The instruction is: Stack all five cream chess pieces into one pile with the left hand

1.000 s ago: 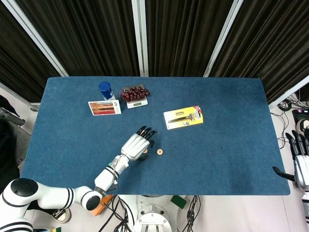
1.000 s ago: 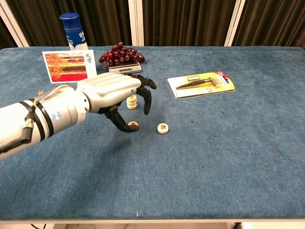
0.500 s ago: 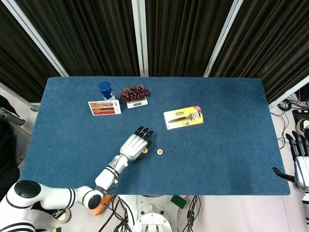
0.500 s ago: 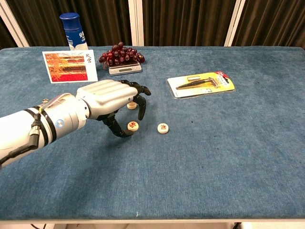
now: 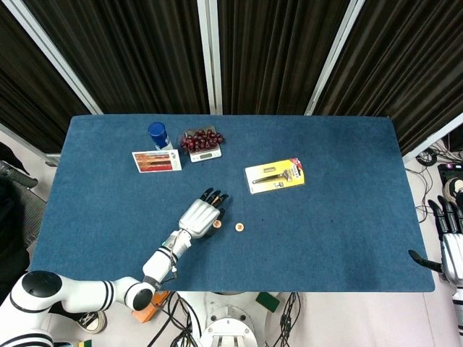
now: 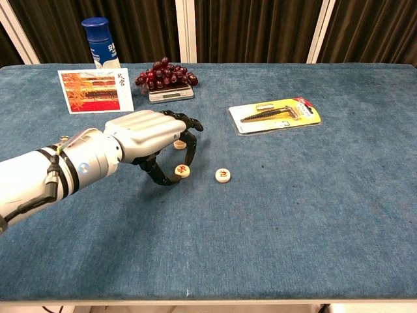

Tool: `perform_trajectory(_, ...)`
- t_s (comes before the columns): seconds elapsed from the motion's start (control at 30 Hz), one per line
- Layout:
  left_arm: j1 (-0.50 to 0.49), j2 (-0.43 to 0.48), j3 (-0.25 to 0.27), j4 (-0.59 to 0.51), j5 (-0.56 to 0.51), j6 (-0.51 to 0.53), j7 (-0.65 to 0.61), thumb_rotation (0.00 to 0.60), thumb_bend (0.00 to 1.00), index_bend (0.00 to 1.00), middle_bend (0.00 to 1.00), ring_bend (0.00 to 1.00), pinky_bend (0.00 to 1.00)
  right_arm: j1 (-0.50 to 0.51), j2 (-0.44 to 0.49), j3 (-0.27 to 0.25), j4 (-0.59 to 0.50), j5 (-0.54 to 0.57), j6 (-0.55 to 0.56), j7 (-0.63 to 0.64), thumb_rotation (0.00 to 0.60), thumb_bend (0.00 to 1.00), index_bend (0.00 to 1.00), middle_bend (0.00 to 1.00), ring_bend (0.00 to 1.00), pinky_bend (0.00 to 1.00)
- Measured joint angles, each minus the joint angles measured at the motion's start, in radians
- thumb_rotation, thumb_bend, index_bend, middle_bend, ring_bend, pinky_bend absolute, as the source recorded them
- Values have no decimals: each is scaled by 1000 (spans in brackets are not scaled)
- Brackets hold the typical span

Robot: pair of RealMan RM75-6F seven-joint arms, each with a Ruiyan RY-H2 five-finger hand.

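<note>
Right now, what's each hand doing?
Left hand: pinching a cream chess piece.
Right hand: off the table's edge, fingers straight, holding nothing.

Stack of cream pieces (image 6: 178,143): mostly hidden behind left hand (image 6: 151,138); right hand (image 5: 450,242): cut by frame edge.

I am seeing both views evenly and brightly lit from above, with sharp focus throughout. The blue table (image 6: 313,215) is showing only soft, faint shadows, one lying under the left hand (image 6: 151,134). The dark curtains (image 5: 275,50) behind are staying almost black. The packaged tool (image 6: 275,115) is catching slight glare.
</note>
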Motion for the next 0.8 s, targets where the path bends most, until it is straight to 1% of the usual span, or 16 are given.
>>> perform_trajectory(0.2,-3,32,-31,-33,7,5,-12,600,359,485,53,0,0,-1,-2,1,3,-5,5,3,600,153,0,24,0,36)
perform_trajectory(0.4,-28,85,-104,-92,-25,-8,-20,600,359,485,53,0,0,-3,-4,0,9,-6,7,9,600,153,0,24,0,36)
perform_trajectory(0.5,-51,96,-135,-98,-75,-26,-8,600,358,485,53,0,0,-4,-6,-1,13,-6,8,14,600,153,0,24,0,36)
perform_trajectory(0.63,-93,100,-169,-84,-184,-57,33,600,356,485,54,0,0,-7,-8,-2,21,-1,7,24,600,153,0,24,0,36)
perform_trajectory(0.8,-140,93,-186,-54,-304,-79,78,600,349,485,53,0,0,-7,-11,-1,32,4,2,34,600,153,0,24,0,36)
